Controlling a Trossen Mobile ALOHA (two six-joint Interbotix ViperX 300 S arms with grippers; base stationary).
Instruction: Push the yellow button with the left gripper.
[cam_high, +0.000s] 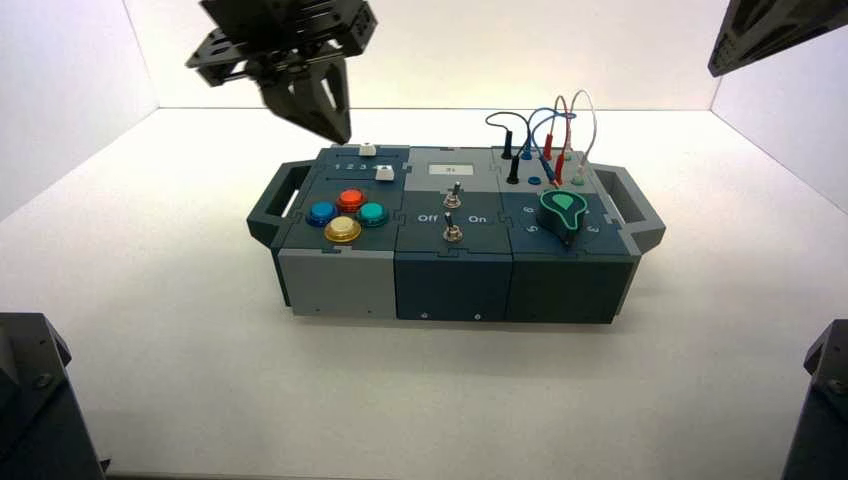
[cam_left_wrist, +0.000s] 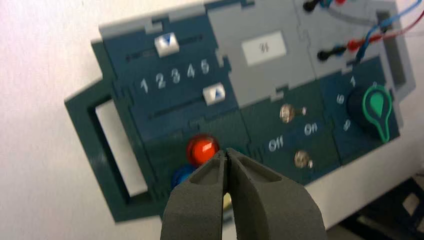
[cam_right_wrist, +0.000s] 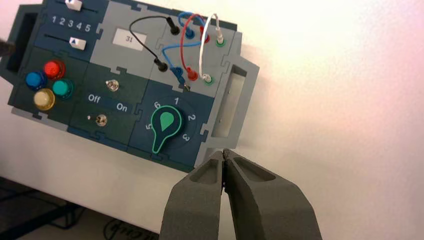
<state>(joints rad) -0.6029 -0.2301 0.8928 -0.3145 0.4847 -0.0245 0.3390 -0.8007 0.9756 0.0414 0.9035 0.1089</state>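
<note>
The yellow button (cam_high: 342, 229) is the front one of a cluster of coloured buttons at the left end of the box (cam_high: 336, 282). The right wrist view also shows the yellow button (cam_right_wrist: 44, 99). My left gripper (cam_high: 340, 130) hangs shut, empty, above and behind the box's left end, over the sliders. In the left wrist view its fingertips (cam_left_wrist: 226, 151) meet beside the red button (cam_left_wrist: 202, 149). They hide most of the yellow button (cam_left_wrist: 227, 200); only a sliver shows between them. My right gripper (cam_right_wrist: 223, 152) is shut and empty, off the box's right end.
Red (cam_high: 350, 198), blue (cam_high: 322, 212) and teal (cam_high: 372, 212) buttons surround the yellow one. Behind them are two white slider tabs (cam_high: 384, 173). Two toggle switches (cam_high: 452, 232) stand mid-box. A green knob (cam_high: 563, 210) and plugged wires (cam_high: 545, 130) fill the right end. The right arm (cam_high: 770, 30) is parked high.
</note>
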